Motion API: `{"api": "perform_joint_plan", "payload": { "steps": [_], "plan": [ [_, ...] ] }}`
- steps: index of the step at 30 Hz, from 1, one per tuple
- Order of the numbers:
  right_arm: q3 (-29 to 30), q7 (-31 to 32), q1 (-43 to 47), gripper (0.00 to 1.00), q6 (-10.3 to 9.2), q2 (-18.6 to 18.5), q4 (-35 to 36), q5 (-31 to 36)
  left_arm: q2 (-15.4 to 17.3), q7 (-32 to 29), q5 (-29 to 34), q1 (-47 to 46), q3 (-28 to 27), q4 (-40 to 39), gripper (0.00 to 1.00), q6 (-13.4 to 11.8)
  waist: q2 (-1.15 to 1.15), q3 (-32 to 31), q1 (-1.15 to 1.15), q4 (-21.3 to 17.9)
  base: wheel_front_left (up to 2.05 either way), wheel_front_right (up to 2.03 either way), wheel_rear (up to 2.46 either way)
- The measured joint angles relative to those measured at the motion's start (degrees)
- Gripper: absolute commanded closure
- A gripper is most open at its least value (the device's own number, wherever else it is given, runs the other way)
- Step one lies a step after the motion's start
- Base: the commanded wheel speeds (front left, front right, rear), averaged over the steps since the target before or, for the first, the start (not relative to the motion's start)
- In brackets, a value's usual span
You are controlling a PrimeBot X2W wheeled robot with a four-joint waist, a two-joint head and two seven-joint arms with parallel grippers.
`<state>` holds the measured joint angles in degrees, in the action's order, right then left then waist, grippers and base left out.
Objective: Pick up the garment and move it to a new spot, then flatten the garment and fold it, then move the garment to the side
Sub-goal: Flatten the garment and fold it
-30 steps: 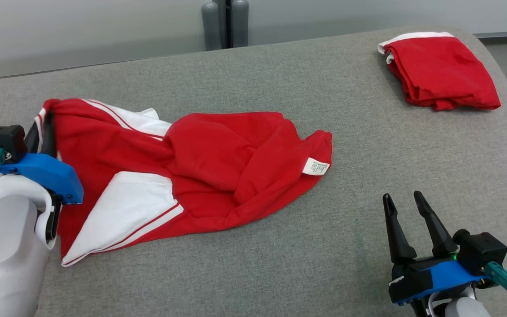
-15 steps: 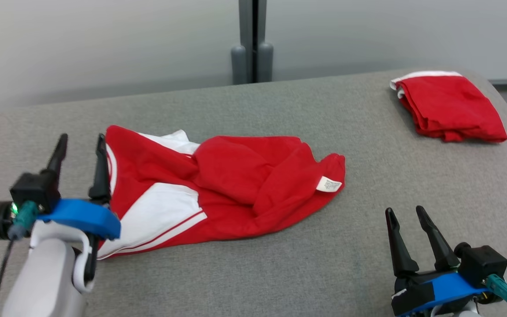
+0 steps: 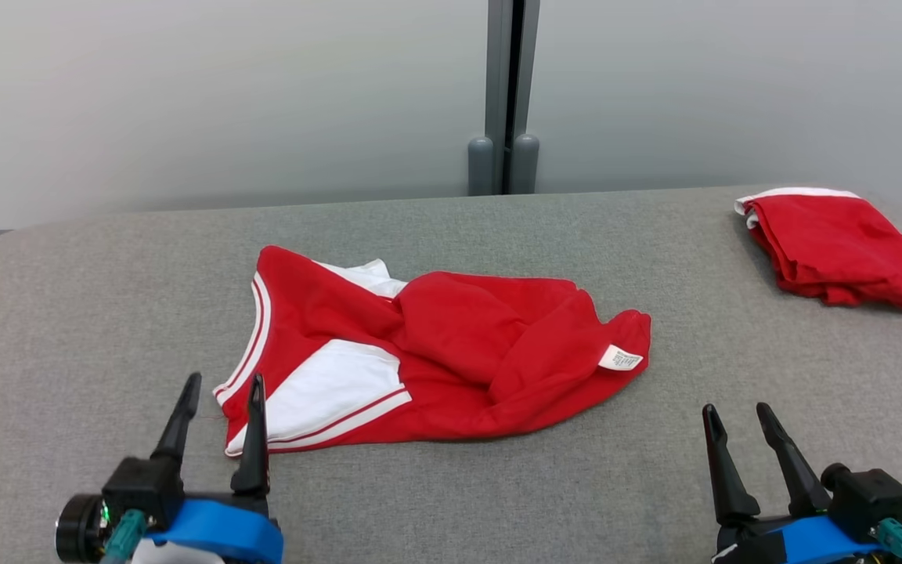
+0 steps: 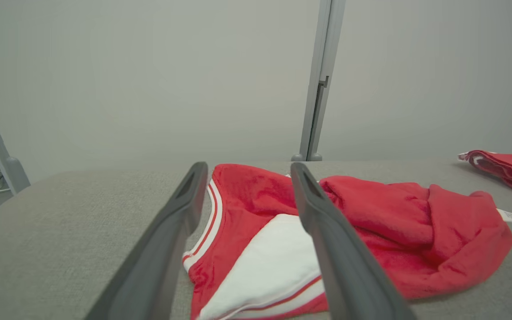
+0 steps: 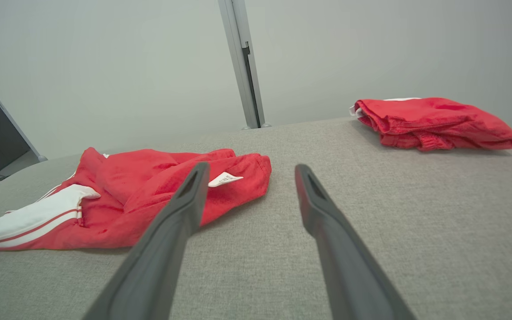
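Your garment [image 3: 451, 345], the red one with white panels and striped trim, is lying crumpled around the middle of the grey padded table [image 3: 106, 313], with its white label [image 3: 620, 359] flipped up at the right end. Your left gripper [image 3: 225, 377] is raised above the table, pulled back clear of it, with the fingers spread apart and nothing between them. Your right gripper [image 3: 734, 407] is also spread wide and empty, parked over bare table well off to the right of the garment. There's a second red garment [image 3: 842, 247], folded, at the far right corner of the table.
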<state>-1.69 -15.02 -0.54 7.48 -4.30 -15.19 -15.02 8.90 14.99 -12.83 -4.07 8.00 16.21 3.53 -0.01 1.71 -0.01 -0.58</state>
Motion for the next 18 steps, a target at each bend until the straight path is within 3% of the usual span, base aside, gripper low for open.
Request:
{"api": "perform_joint_plan", "payload": {
  "steps": [18],
  "plan": [
    [1.23, -0.01, 2.6, 0.0, 0.0, 0.36, -0.91, -0.15, -3.11, 0.0, 4.36, 6.16, -6.17, -2.26, 0.0, 0.68, 0.01, -1.41, 0.0, 0.46, 0.0, 0.0, 0.0]
  ]
}}
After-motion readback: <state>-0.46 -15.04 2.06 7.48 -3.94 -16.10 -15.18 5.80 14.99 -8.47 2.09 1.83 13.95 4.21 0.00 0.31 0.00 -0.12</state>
